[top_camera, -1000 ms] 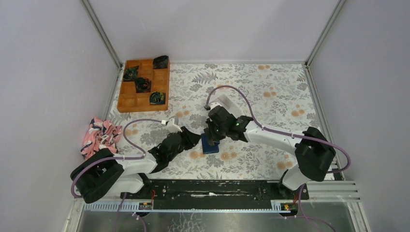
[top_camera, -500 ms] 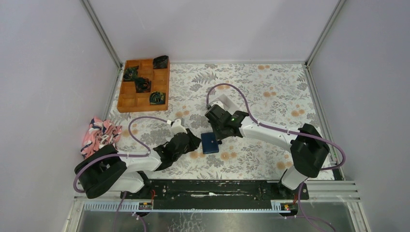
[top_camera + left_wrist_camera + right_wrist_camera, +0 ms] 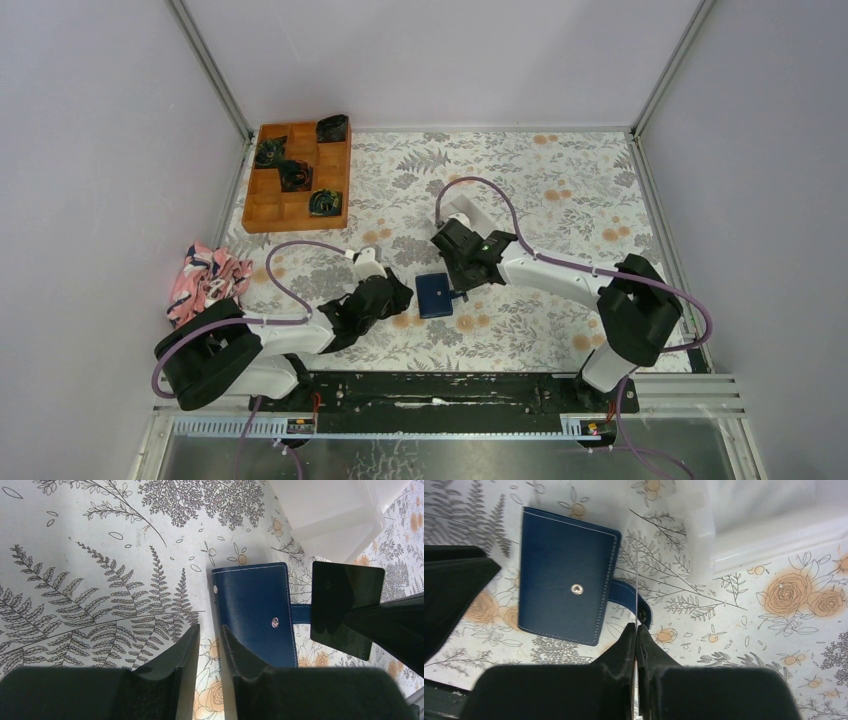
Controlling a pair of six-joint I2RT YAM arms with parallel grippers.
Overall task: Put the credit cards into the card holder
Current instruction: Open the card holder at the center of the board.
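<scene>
While card holder [image 3: 566,597] lies shut | tray [image 3: 262,215]: dark bundles [image 3: 325,202] | right pincer [image 3: 637,630] grips card [image 3: 345,600]

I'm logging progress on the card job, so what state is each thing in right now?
Dark navy blue folding card holder: folded shut, lying flat, strap unsnapped.
Right fingers: shut on dark plastic credit card.
Credit card: held, not yet in holder.
Left fingers: slightly apart, empty.
Orange wooden compartment tray: four compartments hold dark items.
Pink patterned cloth: crumpled.
</scene>
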